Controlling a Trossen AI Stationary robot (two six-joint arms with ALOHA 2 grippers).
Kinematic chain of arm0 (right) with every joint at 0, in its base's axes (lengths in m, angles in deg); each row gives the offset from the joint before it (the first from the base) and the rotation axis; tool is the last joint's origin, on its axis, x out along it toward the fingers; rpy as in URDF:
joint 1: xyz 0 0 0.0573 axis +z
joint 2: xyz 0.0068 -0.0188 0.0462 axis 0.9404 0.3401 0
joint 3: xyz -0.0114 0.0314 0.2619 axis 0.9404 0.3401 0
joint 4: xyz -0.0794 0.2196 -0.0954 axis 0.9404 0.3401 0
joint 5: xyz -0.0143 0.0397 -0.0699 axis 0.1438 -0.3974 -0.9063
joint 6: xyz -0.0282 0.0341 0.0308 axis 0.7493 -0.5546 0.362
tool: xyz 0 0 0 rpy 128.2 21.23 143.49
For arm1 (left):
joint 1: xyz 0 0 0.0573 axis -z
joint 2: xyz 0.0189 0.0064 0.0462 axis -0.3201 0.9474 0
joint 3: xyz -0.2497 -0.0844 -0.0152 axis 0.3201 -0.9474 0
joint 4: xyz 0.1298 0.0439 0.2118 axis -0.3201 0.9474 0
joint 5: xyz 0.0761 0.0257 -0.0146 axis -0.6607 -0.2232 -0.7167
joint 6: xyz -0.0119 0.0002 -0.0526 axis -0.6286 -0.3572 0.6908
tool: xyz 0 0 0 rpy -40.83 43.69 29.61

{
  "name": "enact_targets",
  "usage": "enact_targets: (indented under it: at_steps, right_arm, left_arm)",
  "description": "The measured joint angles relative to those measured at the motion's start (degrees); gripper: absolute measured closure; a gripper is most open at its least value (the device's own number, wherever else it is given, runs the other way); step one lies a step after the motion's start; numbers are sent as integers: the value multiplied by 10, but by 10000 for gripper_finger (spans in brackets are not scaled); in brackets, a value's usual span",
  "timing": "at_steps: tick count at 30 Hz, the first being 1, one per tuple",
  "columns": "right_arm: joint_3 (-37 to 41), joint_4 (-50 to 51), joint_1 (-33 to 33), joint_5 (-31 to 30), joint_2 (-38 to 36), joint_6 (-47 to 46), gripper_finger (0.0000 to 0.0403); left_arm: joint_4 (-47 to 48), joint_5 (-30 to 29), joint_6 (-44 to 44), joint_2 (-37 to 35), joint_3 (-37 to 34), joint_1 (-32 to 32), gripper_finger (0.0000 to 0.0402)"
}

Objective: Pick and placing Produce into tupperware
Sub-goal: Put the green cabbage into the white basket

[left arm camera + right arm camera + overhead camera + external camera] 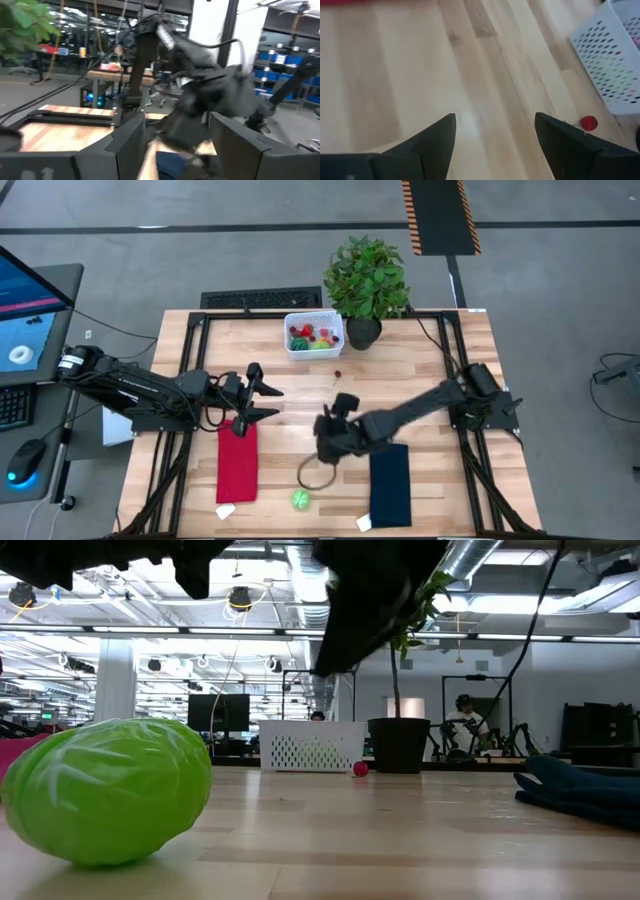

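Note:
The tupperware, a white mesh-walled basket [313, 332], stands at the table's far middle with several small pieces of produce in it. A small red piece [338, 375] lies on the wood just near of it, and a green cabbage-like ball [300, 499] rests near the front edge. My right gripper [332, 413] hangs open above bare wood at mid-table; in its wrist view the basket [615, 60] and the red piece [588, 122] lie off to one side of the fingers. My left gripper [268, 402] waits open above the far end of a red cloth, with nothing between its fingers.
A leafy potted plant [367, 280] stands right of the basket. A red cloth [238, 460] lies at front left and a dark blue cloth [390, 483] at front right. A thin loop [315, 473] shows below my right gripper. Bare wood stretches between the basket and the cloths.

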Motion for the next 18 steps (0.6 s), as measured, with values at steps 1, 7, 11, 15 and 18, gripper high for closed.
enact_targets:
  at_steps: [1, 7, 11, 15, 18]
  right_arm:
    - [1, 0, 12, -9, -5, -11, 108]
    - [1, 63, 61, -52, -21, -106, 108]
    - [1, 86, 90, -15, -19, -139, 108]
    - [2, 23, 141, 34, -18, -130, 108]
    - [2, -24, 178, 58, -18, -95, 108]
  left_arm:
    - [3, -6, 0, 1, 0, 0, 192]
    - [53, -50, 35, 1, 0, 0, 192]
    - [75, -30, 77, 1, 0, 0, 192]
    - [69, -23, 80, 0, 0, 0, 192]
    - [69, -42, 77, 0, 0, 0, 192]
